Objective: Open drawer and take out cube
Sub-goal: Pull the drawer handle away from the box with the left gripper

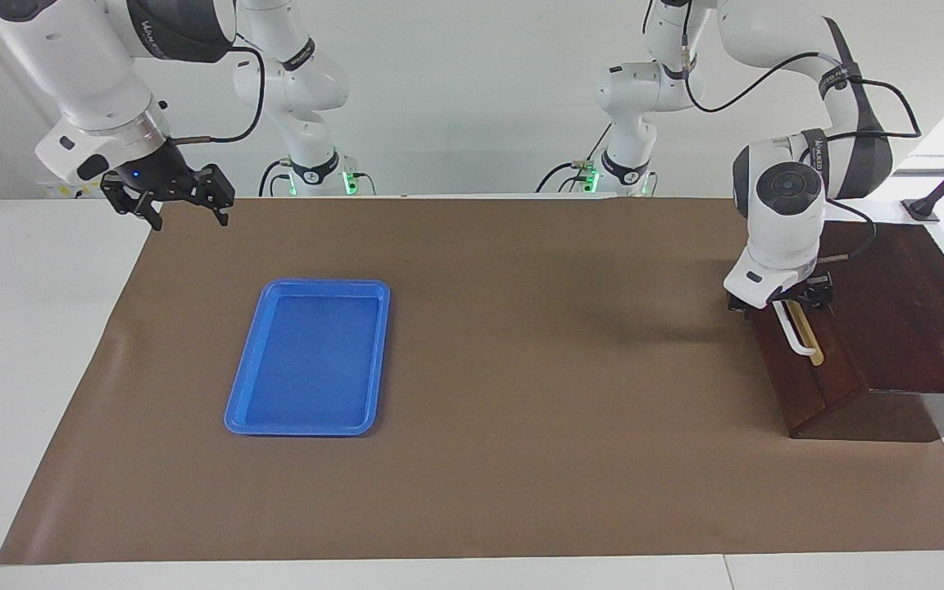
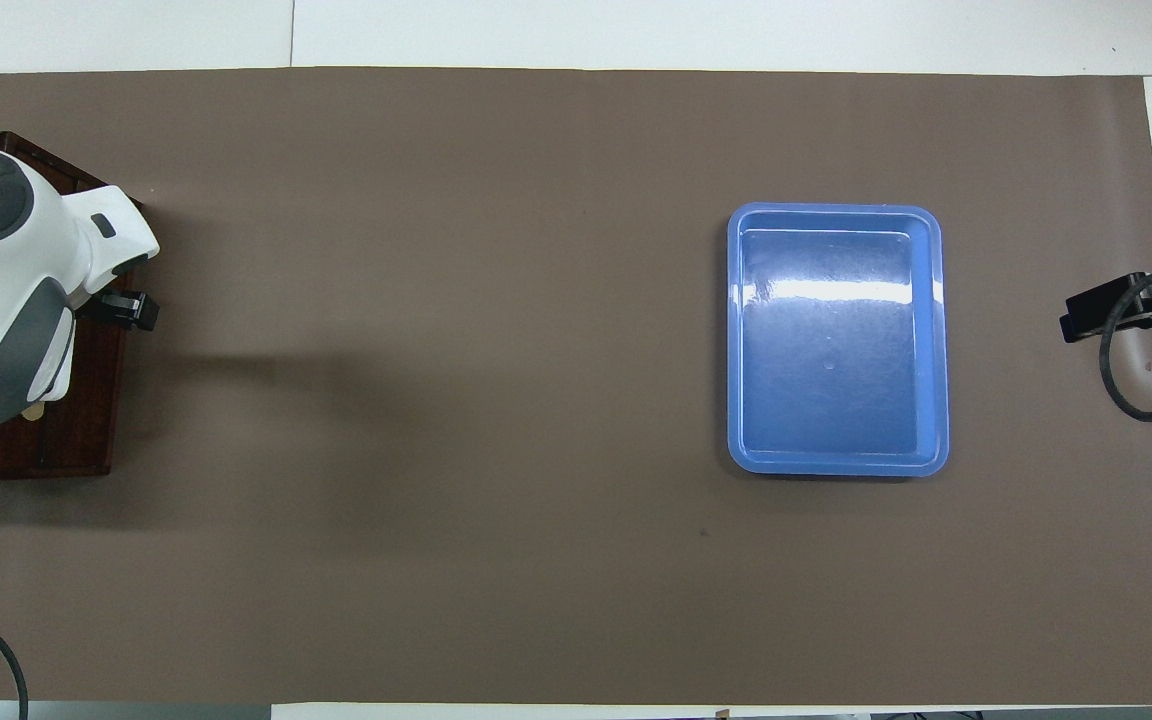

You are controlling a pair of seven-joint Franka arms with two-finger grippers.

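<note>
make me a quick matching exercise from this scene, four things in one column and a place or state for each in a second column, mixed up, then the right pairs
Things
1. drawer
2. blue tray
3. left gripper
4. right gripper

Places or states
a. at the white bar handle
b. shut, front flush with the dark wooden box
c. raised over the brown mat's corner, waiting, open
d. lying flat on the mat, nothing in it

Pairs: 1-b, 2-d, 3-a, 4-c

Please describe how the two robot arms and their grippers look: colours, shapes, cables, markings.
Both arms are glossy white, with rounded joints and dark grey caps and bands. Black cables loop along them. The left gripper and right gripper are black two-finger claws; a small blue light shows on the right one. Green lights glow at both bases.
</note>
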